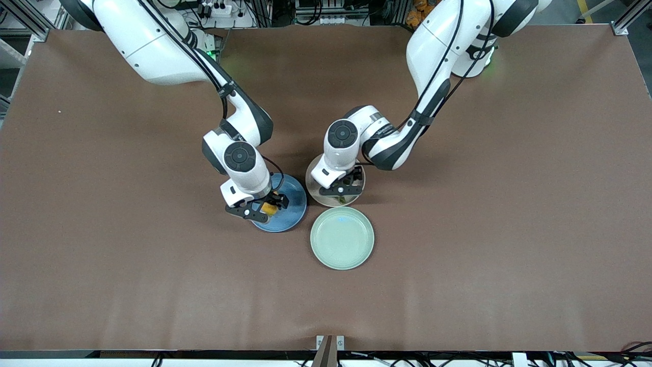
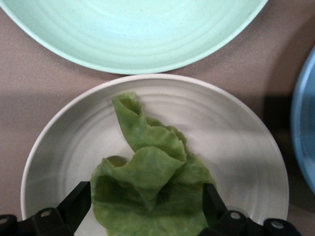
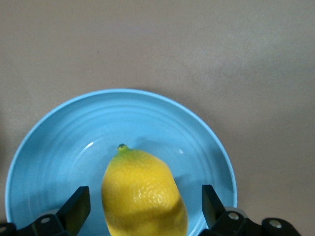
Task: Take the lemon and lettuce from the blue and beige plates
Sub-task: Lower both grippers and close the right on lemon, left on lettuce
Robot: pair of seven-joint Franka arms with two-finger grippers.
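— Yellow oval lemon (image 3: pixel 143 192): where is it?
— On the round mid-blue plate (image 3: pixel 49 147), between the right gripper's (image 1: pixel 261 209) wide-spread fingers (image 3: pixel 75 209), not gripped.
— And the wrinkled green lettuce leaf (image 2: pixel 150 187)?
— On the round beige plate (image 2: pixel 236 132) beside it, between the left gripper's (image 1: pixel 342 190) parted fingers (image 2: pixel 74 204).

The counter (image 1: pixel 102 229) is a matt brown, finely grained sheet. The blue plate (image 3: pixel 59 147), beige plate (image 2: pixel 236 132) and mint plate (image 2: pixel 133 34) look like glazed, faintly ridged ceramic. The lemon (image 3: pixel 142 196) has dimpled, slightly shiny skin; the lettuce (image 2: pixel 152 182) is wrinkled and matt.
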